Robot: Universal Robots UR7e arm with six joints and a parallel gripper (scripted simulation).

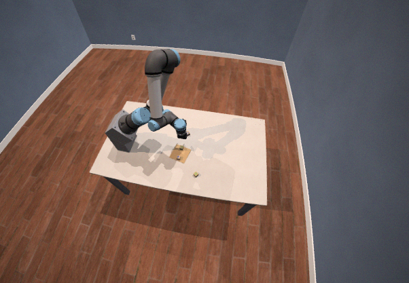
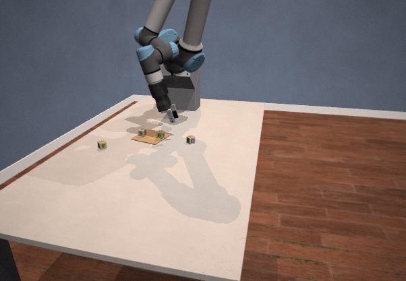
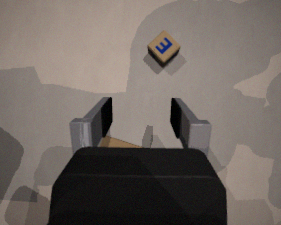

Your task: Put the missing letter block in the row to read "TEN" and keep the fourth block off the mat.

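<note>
The E block (image 1: 188, 134) (image 2: 191, 139) (image 3: 163, 46) lies off the mat on the table, with a blue E on top, turned diagonally in the wrist view. The tan mat (image 1: 184, 154) (image 2: 152, 140) (image 3: 121, 143) bears two blocks with a gap between them: one (image 1: 181, 147) (image 2: 160, 134) nearer the E block, the other (image 1: 179, 157) (image 2: 141, 132) farther off. Their top letters are too small to read. My gripper (image 2: 173, 117) (image 3: 141, 109) is open and empty, tilted above the table on the mat's side of the E block, which shows beyond the fingertips in the wrist view.
A fourth block (image 1: 196, 174) (image 2: 102, 145) with a green mark on its side lies off the mat, on the side away from the E block. The robot's grey base (image 1: 121, 134) stands at one end of the table (image 1: 238, 173). Arm shadows cross the table and mat.
</note>
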